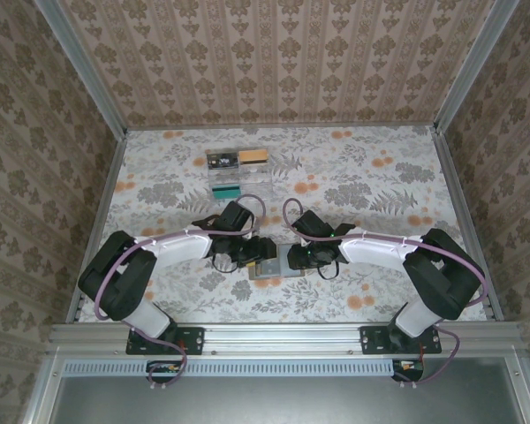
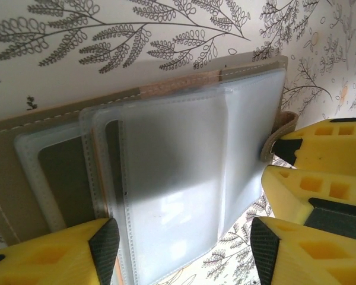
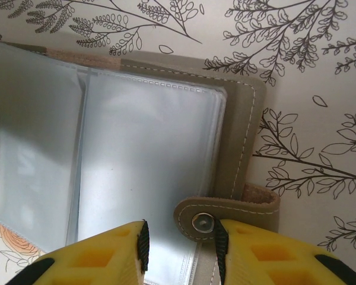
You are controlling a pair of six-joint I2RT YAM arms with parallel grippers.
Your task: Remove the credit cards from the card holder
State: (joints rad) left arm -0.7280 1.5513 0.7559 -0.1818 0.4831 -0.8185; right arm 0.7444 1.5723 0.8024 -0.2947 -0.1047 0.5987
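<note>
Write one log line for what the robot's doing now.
left gripper: open over clear plastic sleeves | right gripper: part open over snap tab of grey-brown folding card holder

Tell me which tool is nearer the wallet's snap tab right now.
Right. The right tool has its fingers on either side of the snap tab at the wallet edge. The left tool straddles the clear card sleeves, with the tab off to one side.

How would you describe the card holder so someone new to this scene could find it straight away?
Start at the flowered table and look near its front edge, between the two arms. There the card holder lies open and flat, between the left end effector and the right end effector. Unlike the clear tray further back, it is a tan stitched wallet with frosted sleeves and a snap tab.
</note>
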